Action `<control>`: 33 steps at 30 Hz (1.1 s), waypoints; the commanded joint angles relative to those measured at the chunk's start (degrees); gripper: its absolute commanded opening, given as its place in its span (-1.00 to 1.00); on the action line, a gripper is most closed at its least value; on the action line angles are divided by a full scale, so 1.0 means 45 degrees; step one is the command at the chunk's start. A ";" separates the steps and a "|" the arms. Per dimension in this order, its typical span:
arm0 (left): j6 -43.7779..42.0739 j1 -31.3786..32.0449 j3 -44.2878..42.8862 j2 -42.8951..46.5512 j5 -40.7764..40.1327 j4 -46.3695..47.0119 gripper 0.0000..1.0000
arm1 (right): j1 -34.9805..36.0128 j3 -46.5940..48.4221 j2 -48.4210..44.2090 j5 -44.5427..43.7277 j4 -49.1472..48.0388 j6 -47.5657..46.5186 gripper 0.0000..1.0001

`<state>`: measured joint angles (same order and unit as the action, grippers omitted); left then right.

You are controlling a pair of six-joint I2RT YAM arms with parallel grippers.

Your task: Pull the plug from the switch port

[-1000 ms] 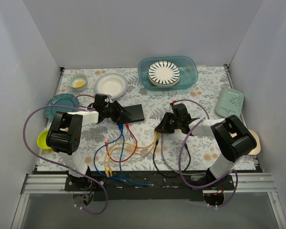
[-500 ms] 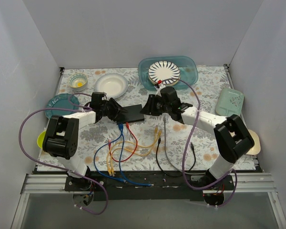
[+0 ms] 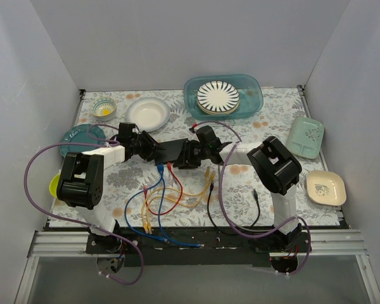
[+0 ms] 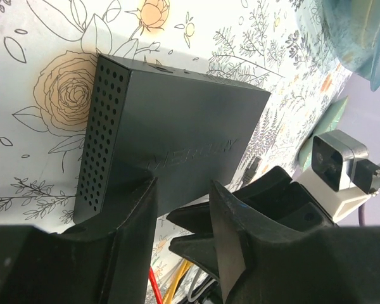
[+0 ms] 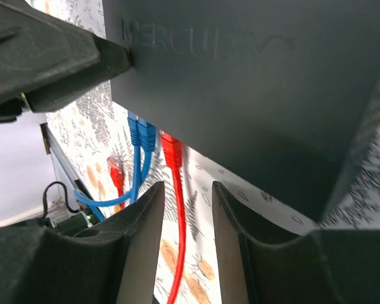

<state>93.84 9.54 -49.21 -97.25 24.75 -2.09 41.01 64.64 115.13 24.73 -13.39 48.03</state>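
Note:
The black switch (image 3: 171,151) lies flat mid-table, also in the left wrist view (image 4: 177,126) and the right wrist view (image 5: 253,95). A red plug (image 5: 171,149) and two blue plugs (image 5: 140,134) sit in its front edge; in the top view they are red (image 3: 170,166) and blue (image 3: 159,167). My left gripper (image 3: 153,149) (image 4: 183,209) is at the switch's left end, jaws apart, one finger (image 4: 130,221) over its corner. My right gripper (image 3: 189,155) (image 5: 189,196) is open at the front right edge. The red cable (image 5: 179,240) runs between its fingers, untouched.
Loose yellow, blue, red and black cables (image 3: 177,199) sprawl in front of the switch. A teal bin with a striped plate (image 3: 250,101) and a white bowl (image 3: 148,113) stand behind. A green tray (image 3: 305,136) and cream plate (image 3: 325,187) are right, a teal plate (image 3: 82,136) left.
My right arm has swung left from mid-right of the table to the switch's front right edge. My left gripper has stayed at the switch's left end.

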 commanded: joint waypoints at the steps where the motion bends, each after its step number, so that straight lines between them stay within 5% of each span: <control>1: -0.0346 -0.0011 0.0096 -0.0302 -0.0247 -0.0552 -0.25 | 0.0124 0.0771 0.0605 0.0422 -0.0657 0.0847 -0.10; 18: -0.0814 -0.0167 0.0252 0.0342 -0.0403 -0.1079 -0.25 | 0.0456 -0.0945 0.1075 -0.1901 -0.3702 0.4929 -0.10; 33: -0.0658 -0.0167 0.1170 0.0733 0.0125 -0.0708 -0.27 | 0.0358 -0.0127 0.2110 -0.2566 -0.3412 0.5654 -0.16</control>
<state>92.55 9.06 -46.04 -95.04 26.74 -1.61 43.42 63.72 121.38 16.29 -30.63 70.39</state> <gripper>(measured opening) 0.366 0.431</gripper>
